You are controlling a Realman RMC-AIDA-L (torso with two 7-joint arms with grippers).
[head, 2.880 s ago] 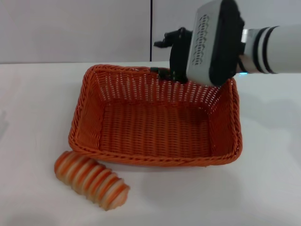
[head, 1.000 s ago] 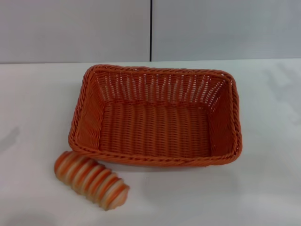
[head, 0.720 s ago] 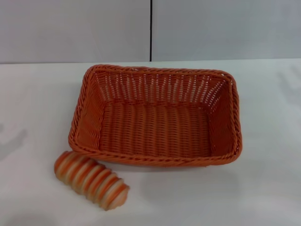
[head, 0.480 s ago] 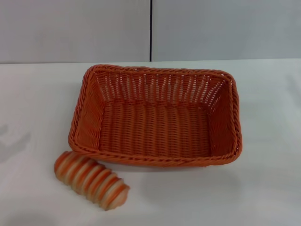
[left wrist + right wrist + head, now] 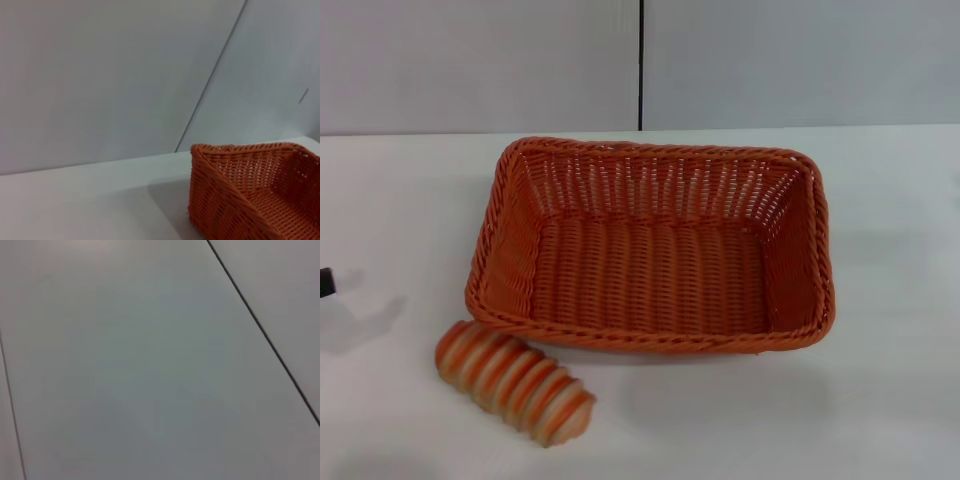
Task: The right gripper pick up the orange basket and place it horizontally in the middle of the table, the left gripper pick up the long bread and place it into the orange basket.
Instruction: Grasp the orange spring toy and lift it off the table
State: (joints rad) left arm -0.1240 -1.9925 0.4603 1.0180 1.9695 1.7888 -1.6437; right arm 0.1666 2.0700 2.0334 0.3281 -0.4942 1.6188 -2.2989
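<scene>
Left gripper (image 5: pixel 325 283): only a small dark sliver shows at the 9 o'clock edge of the head view, low over the counter (image 5: pixel 890 400), with its shadow just beside it. It is spread open; it holds nothing visible. Right gripper: absent from the head view, and its wrist camera shows only a blank grey wall panel, so its condition cannot be told.

Orange basket (image 5: pixel 650 245): standing flat on the counter near the centre, long side running 9 to 3 o'clock, empty inside. The left wrist view shows one corner of it, upright on the white surface. No gripper touches it.

Long bread (image 5: pixel 514 382): lying on the counter outside the basket, at about 7 o'clock from the basket's centre, just beside its near left corner, with its long axis slanting toward 4 o'clock.

Assessment: the basket placement appears complete. The second part is outstanding in full; the bread is ungrasped and not yet in the basket. The left gripper appears positioned at the start of an approach to it.
</scene>
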